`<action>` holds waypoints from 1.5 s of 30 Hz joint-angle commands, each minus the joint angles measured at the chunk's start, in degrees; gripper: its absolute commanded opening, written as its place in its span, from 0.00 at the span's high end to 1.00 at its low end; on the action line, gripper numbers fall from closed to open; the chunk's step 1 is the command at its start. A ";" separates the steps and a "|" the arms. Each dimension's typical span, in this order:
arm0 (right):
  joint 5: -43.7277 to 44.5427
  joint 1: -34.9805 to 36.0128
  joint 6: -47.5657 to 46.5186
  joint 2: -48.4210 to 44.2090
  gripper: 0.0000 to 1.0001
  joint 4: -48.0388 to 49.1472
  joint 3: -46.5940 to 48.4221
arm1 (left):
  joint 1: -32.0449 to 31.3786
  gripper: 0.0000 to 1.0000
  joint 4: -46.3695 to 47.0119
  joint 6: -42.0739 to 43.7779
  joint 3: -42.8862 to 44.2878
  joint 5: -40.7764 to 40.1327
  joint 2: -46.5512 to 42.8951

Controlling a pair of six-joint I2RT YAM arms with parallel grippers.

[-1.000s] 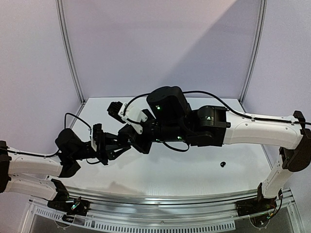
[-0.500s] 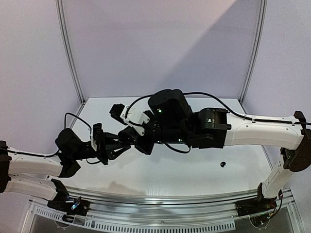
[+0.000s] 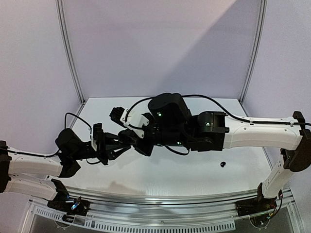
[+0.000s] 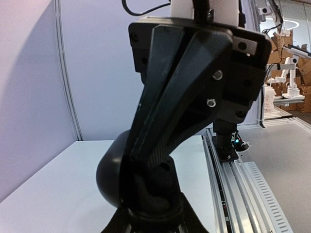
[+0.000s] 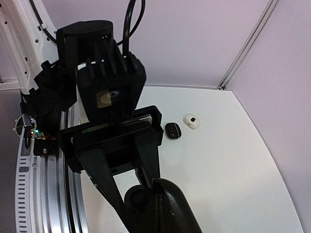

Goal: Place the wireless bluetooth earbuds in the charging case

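Top view: both arms reach in over the white tabletop [image 3: 194, 182] and meet left of centre, above the surface. The left arm comes from the near-left corner; the right arm stretches across from the far right.

- Left gripper [image 3: 125, 141]: pinching a rounded black charging case [image 4: 112, 178] at its fingertips. The left wrist view shows the case bulging up just above the gripper's own fingers. The right wrist view shows the same case as a small dark knob [image 5: 137, 197] where the left fingers converge.
- Right gripper [image 4: 146, 164]: fingers pressed together into one narrow wedge with only a thin seam between them. The tip is set down against the top of the case. Cannot tell whether anything tiny is caught between the tips; the contact spot is dark on dark.
- One black earbud [image 3: 223, 164], a tiny speck, lies on the tabletop under the right forearm, toward the near-right. It is well apart from both grippers.
- Right wrist view, looking past the left gripper toward the far-left corner: two small pebble-like cases lie flat on the tabletop. The black one [image 5: 172, 130] and the white one [image 5: 191, 121] sit just beside each other, not touching. Neither shows in the top view.
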 commanded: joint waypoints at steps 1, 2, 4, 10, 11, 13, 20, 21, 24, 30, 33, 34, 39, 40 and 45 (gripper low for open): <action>-0.75 0.93 -1.78 -0.95 1.00 -0.89 -2.06 | 0.34 1.00 2.67 -0.88 1.25 -0.22 -0.37; -1.17 0.94 -2.07 -0.94 1.00 -1.20 -2.16 | 0.36 1.00 2.67 -0.89 1.23 -0.26 -0.38; -1.74 1.05 -2.71 -0.86 1.00 -2.07 -2.30 | 0.36 1.00 2.67 -0.84 1.25 -0.34 -0.46; -2.14 1.03 -3.17 -1.34 0.93 -4.79 -2.72 | 0.42 1.00 2.67 -0.38 1.17 -0.88 -0.53; -2.12 1.03 -3.36 -1.43 0.91 -4.92 -2.82 | 0.43 1.00 2.67 -0.40 1.17 -0.88 -0.55; -1.97 1.07 -3.82 -1.54 0.89 -5.41 -2.76 | 0.43 1.00 2.67 -0.25 1.14 -0.88 -0.61; 1.59 1.05 -5.60 -1.41 0.92 -6.85 -2.58 | 0.43 1.00 2.49 0.08 1.13 -0.71 -0.73; 2.22 1.07 -5.89 -1.32 0.92 -6.85 -2.30 | 0.43 1.00 2.49 0.12 1.18 -0.71 -0.73; 2.11 1.10 -6.98 -0.65 0.93 -7.04 -0.98 | 0.43 1.00 2.49 -0.01 1.23 -0.47 -0.64; -0.09 1.41 -7.38 0.53 0.92 -9.50 -0.37 | 0.43 1.00 2.38 0.15 1.23 -0.96 -0.82; -0.45 1.48 -6.66 -0.29 0.87 -9.44 -0.99 | 0.51 1.00 2.32 0.32 1.21 -1.31 -0.75; -0.53 1.46 -6.56 -0.46 0.84 -9.23 -0.86 | 0.52 1.00 2.32 0.34 1.18 -1.32 -0.73; -0.47 1.47 -5.81 -1.04 0.78 -6.48 0.11 | 0.52 1.00 1.86 0.49 1.33 -1.19 -0.58; -0.34 1.43 -5.49 -1.35 0.76 -5.73 0.15 | 0.52 1.00 1.73 0.55 1.34 -1.15 -0.55; 1.45 1.08 -3.81 -2.64 0.72 -3.99 0.58 | 0.52 1.00 1.50 0.35 1.43 -0.81 -0.55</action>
